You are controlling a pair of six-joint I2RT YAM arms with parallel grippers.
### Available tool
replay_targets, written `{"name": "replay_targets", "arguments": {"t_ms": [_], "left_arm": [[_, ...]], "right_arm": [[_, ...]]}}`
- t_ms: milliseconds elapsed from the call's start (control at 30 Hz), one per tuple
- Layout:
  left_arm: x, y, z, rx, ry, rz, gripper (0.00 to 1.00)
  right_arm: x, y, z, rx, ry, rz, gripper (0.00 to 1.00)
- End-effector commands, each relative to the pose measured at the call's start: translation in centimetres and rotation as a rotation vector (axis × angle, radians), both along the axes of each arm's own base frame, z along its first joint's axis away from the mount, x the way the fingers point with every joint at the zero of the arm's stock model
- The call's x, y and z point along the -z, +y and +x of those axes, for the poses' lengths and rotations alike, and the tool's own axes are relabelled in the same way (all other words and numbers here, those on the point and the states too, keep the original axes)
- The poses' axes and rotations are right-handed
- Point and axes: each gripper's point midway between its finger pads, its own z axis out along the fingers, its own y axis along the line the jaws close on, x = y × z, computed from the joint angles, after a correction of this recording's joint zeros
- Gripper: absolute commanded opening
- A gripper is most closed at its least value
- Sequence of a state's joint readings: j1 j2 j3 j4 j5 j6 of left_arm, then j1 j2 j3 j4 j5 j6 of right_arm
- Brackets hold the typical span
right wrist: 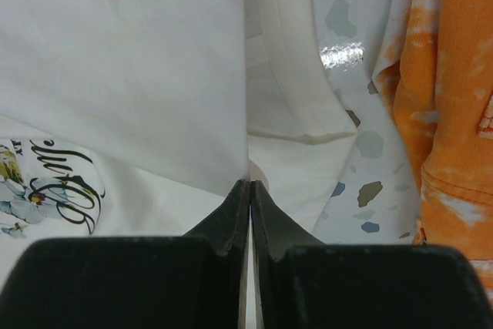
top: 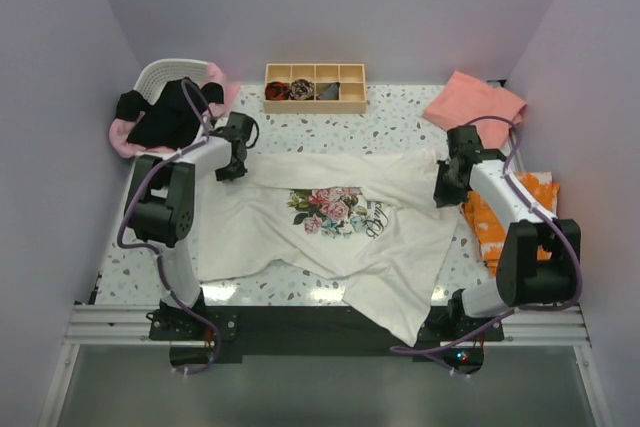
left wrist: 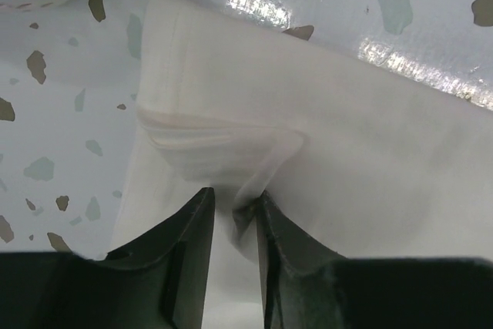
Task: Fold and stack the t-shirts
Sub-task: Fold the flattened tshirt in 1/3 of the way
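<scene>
Lying spread on the tabletop (top: 400,127), the cream t-shirt (top: 300,247) looks light, limp and prone to sag, so the hems suit gripping. Left fingers (left wrist: 192,252) straddle a fold at its far corner; right fingers (right wrist: 231,221) are clamped tight on the opposite edge.

Robot test cell in a lab, not a lived-in room. Plain lavender walls (top: 50,97) box in a speckled, terrazzo-look tabletop (top: 400,132) at 9, 12 and 3 o'clock. At 6 o'clock a bare aluminium rail (top: 110,325) runs along the near edge, where two robot arms, the left arm (top: 165,202) and the right arm (top: 520,237), are bolted side by side, with purple cables (top: 124,227) looping along them. Laundry lies about like staged props: a cream t-shirt (top: 300,247) spread at the centre, a white perforated basket (top: 165,72) at 10 o'clock, and a divided wooden box (top: 315,107) at 12 o'clock.
</scene>
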State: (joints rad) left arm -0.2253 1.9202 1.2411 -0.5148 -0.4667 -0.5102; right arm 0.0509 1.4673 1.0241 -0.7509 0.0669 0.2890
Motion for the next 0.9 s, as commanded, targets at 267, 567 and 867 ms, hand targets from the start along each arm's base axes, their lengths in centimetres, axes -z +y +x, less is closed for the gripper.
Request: {"name": "replay_targets", "arguments": {"t_ms": [267, 567, 867], "left_arm": [[-7.7, 1.5, 0.2, -0.092, -0.229, 0.026, 0.49], [-6.3, -0.9, 3.4, -0.037, -0.198, -0.037, 0.41], [-5.0, -3.8, 6.0, 0.022, -0.236, -0.157, 0.4]], "right_arm": [[-7.7, -1.6, 2.3, 0.046, -0.261, -0.067, 0.52], [-6.1, 0.9, 5.0, -0.007, -0.287, 0.06, 0.49], [-4.8, 2.0, 6.1, -0.031, -0.281, 0.113, 0.46]]}}
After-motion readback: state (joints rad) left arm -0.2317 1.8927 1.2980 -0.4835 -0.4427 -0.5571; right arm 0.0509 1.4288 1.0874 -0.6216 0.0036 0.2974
